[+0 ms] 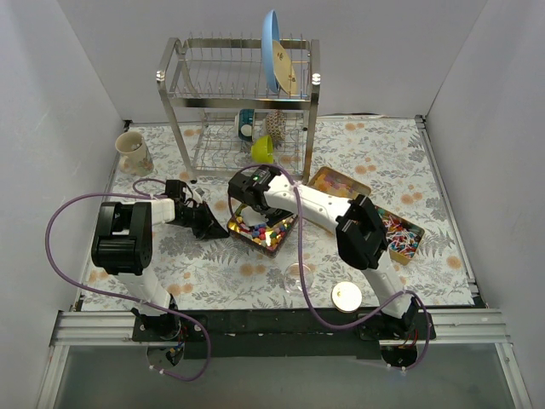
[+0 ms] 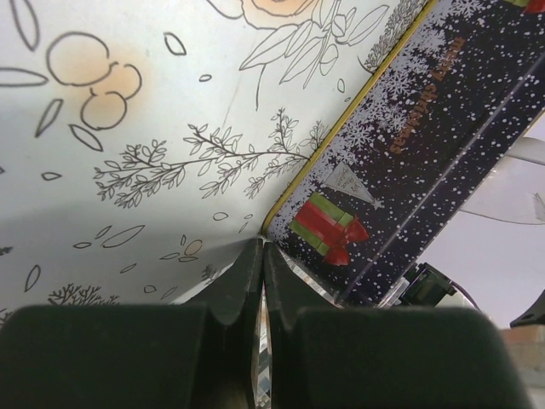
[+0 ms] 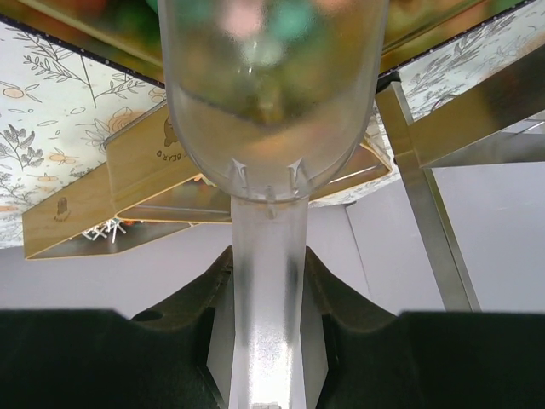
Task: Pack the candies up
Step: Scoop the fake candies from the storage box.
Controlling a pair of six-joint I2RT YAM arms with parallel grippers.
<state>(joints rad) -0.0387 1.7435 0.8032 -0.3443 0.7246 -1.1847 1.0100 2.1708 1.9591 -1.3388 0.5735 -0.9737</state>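
Observation:
Bright multicoloured candies (image 1: 253, 231) fill a dark blue tin (image 1: 287, 239) with a gift print at mid-table. More candies (image 1: 397, 230), wrapped ones, lie in a second tin (image 1: 415, 230) on the right. My right gripper (image 3: 266, 256) is shut on the handle of a clear plastic scoop (image 3: 268, 111), whose bowl shows blurred coloured candies. In the top view that gripper (image 1: 274, 223) hangs over the blue tin. My left gripper (image 2: 261, 249) is shut, its tips against the corner of the blue tin (image 2: 426, 145), at the tin's left side (image 1: 211, 224).
An open gold tin lies behind the other tins. A clear round cup (image 1: 300, 277) and a round gold lid (image 1: 346, 295) sit near the front edge. At the back stand a metal dish rack (image 1: 243, 102) with a blue plate (image 1: 272, 51), a yellow-green bowl (image 1: 263, 149) and a mug (image 1: 133, 152).

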